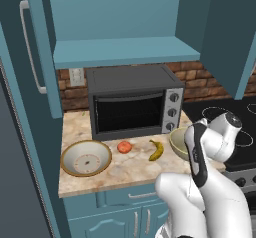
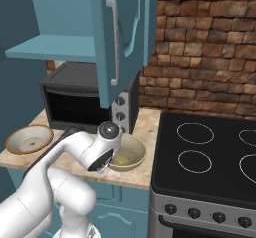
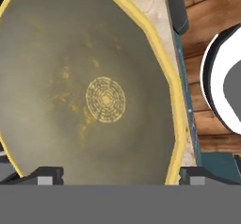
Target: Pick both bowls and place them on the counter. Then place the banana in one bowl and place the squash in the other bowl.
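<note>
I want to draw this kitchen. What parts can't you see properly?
- Tan-olive bowl: left base view, right side hidden behind the arm.
- Banana and squash: right base view, blocked by the arm.
- End effector: hand view, fingertips cut off at the bottom.
- Oven inside: too dark.

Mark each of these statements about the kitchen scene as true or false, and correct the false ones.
1. Both bowls stand on the counter. True: the shallow bowl at its left, the deep bowl near the stove.
2. The banana lies inside the shallow bowl. False: it lies on the counter, between the bowls.
3. The squash lies left of the banana. True.
4. The fingers are shut on the deep bowl's rim. False: they stand wide apart, on either side of the bowl.
5. The toaster oven door is open. False: it is closed.
</note>
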